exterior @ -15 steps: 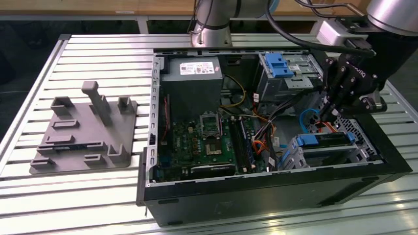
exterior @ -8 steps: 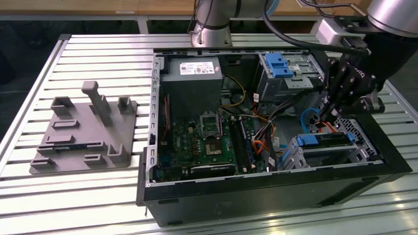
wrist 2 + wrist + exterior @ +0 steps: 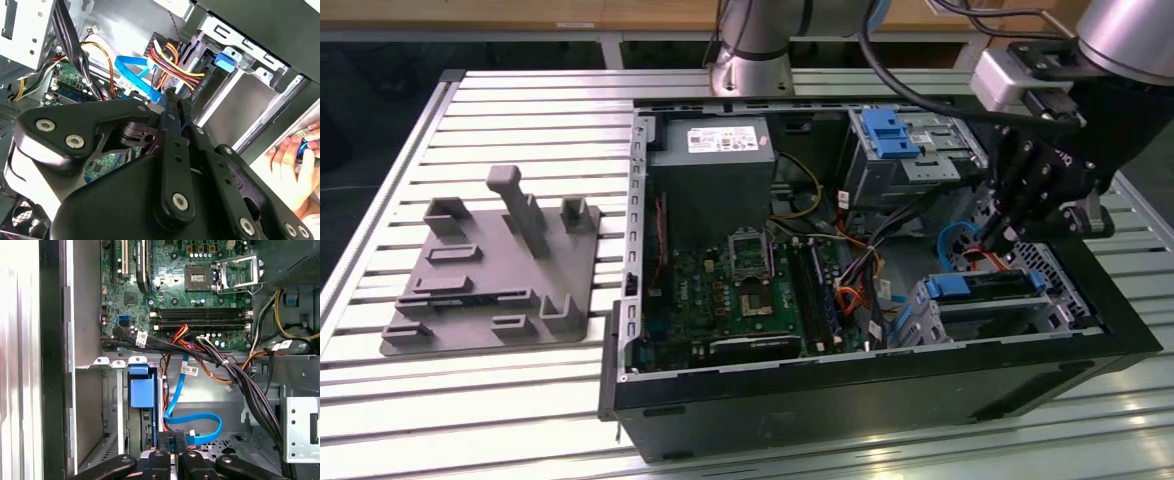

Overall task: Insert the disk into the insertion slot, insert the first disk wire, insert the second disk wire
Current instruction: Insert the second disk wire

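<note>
Hanging inside the open computer case (image 3: pixel 854 390), the hand (image 3: pixel 1005 237) pinched its fingertips narrowly on the blue cable (image 3: pixel 192 422) beside the disk (image 3: pixel 141 390) — already seated in the insertion slot (image 3: pixel 1061 290). Bundled black wires (image 3: pixel 240 377) crowded nearby, near the motherboard (image 3: pixel 734 290) — a person's fingers (image 3: pixel 290 160) rested outside.

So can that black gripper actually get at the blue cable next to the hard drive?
Probably yes. The case is open on top, and the gripper hangs inside it with its tips right at the blue cable beside the disk. Nothing sits between them, though neighbouring wire bundles crowd close.
</note>
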`<state>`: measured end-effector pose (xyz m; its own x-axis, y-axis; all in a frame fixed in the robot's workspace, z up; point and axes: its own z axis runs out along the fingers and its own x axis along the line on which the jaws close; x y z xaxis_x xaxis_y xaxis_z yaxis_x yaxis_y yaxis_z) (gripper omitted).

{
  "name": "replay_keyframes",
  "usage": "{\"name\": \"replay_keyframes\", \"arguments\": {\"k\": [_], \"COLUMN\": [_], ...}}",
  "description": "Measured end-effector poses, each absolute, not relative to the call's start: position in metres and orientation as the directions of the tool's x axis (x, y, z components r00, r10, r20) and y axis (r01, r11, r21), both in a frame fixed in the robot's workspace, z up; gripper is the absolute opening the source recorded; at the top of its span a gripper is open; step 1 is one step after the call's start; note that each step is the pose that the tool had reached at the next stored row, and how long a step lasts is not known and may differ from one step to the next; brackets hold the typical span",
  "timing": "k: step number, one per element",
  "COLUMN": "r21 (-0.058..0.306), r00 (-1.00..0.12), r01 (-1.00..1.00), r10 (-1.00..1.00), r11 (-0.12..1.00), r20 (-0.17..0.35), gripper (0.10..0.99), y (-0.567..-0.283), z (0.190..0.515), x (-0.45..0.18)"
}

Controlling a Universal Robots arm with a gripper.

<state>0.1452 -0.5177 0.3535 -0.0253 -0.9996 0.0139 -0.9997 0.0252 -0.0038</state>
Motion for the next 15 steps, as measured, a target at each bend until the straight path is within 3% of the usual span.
{"name": "replay_keyframes", "arguments": {"k": [3, 8, 15], "r21": [-0.005, -0.008, -0.008], "r00": [-0.025, -0.025, -0.026], "r01": [-1.0, -1.0, -1.0], "r10": [-1.0, -0.998, -0.997], "r11": [0.025, 0.026, 0.026], "r20": [0.002, -0.066, -0.068], "gripper": [0.161, 0.161, 0.161], "y": [-0.523, -0.526, -0.533], "z": [0.353, 0.353, 0.353], "x": [0.145, 0.145, 0.145]}}
